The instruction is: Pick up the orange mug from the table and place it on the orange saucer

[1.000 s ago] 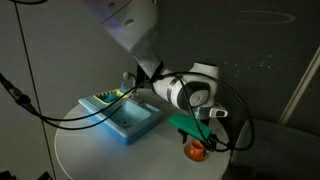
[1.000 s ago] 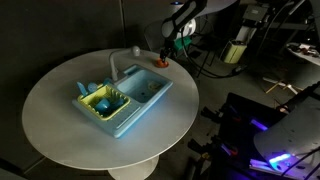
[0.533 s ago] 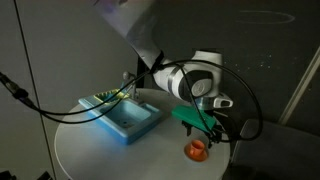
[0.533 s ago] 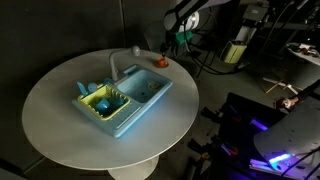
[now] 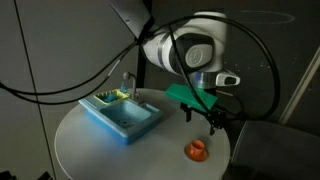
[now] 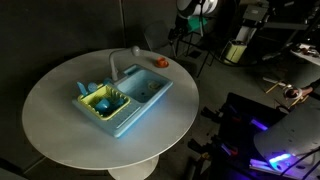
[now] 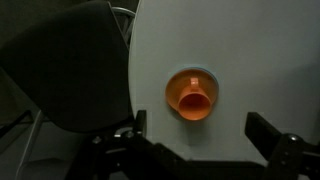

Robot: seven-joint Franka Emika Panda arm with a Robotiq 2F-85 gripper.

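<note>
The orange mug (image 7: 193, 101) stands upright on the orange saucer (image 7: 176, 86) near the edge of the round white table (image 7: 260, 60). Both show as one small orange shape in both exterior views, the mug (image 5: 198, 146) above the saucer (image 5: 197, 154), and far off as a speck (image 6: 160, 62). My gripper (image 7: 200, 140) is open and empty. It hangs well above the mug (image 5: 213, 119), and in the wrist view its fingers stand wide apart on either side below the mug.
A light-blue sink-like tray (image 5: 122, 117) with a faucet and small items stands mid-table (image 6: 128, 100). A dark chair (image 7: 60, 70) sits beyond the table edge. Cables hang around the arm, and equipment stands behind the table (image 6: 240, 45).
My gripper has risen straight up from the mug, from right over it to well above it. The mug stays on the saucer.
</note>
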